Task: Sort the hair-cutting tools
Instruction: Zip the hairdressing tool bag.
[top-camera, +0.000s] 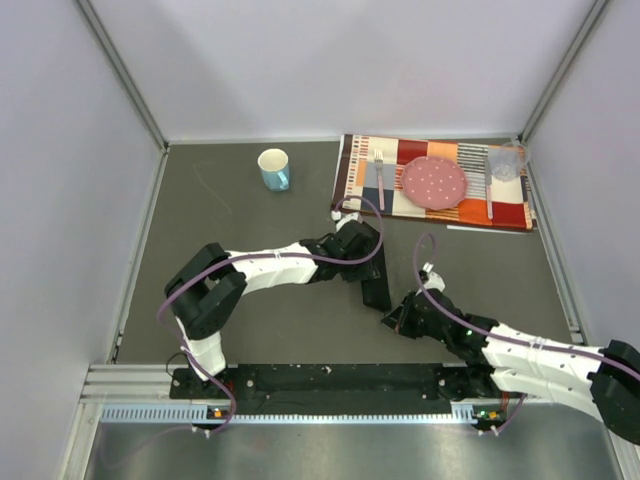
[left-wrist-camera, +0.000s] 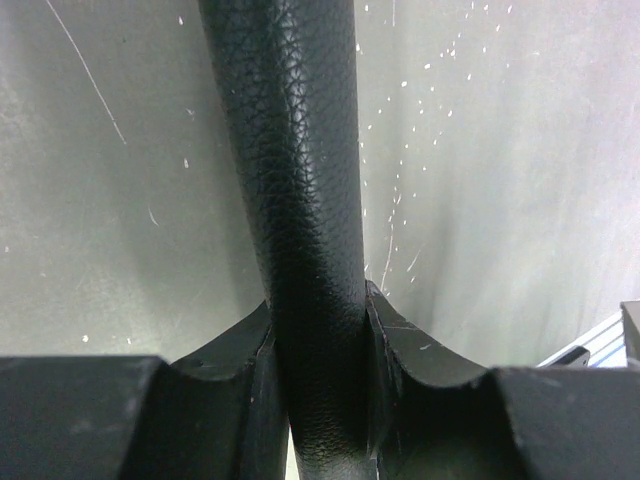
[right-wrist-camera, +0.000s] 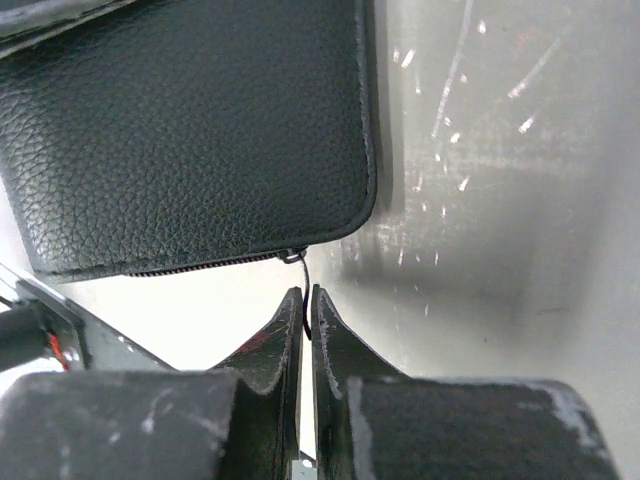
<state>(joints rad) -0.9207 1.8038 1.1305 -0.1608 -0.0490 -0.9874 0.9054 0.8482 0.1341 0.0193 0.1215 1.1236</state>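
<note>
The hair-cutting tools are out of view. A black leather-grain zip case (top-camera: 376, 281) stands on edge mid-table between the two arms. My left gripper (top-camera: 362, 262) is shut on the case (left-wrist-camera: 300, 190), whose edge fills the gap between the jaws of that gripper (left-wrist-camera: 318, 325). In the right wrist view the case (right-wrist-camera: 190, 130) hangs just above my right gripper (right-wrist-camera: 306, 298). This gripper is shut on the thin zipper pull (right-wrist-camera: 303, 268), which runs from the case's corner down between the fingertips. From above, the right gripper (top-camera: 393, 318) sits at the case's near end.
A light blue mug (top-camera: 274, 168) stands at the back. A patterned placemat (top-camera: 352, 170) at the back right carries a fork (top-camera: 380, 176), a pink plate (top-camera: 434, 181), a clear glass (top-camera: 505, 162) and another utensil (top-camera: 489, 196). White walls enclose the table.
</note>
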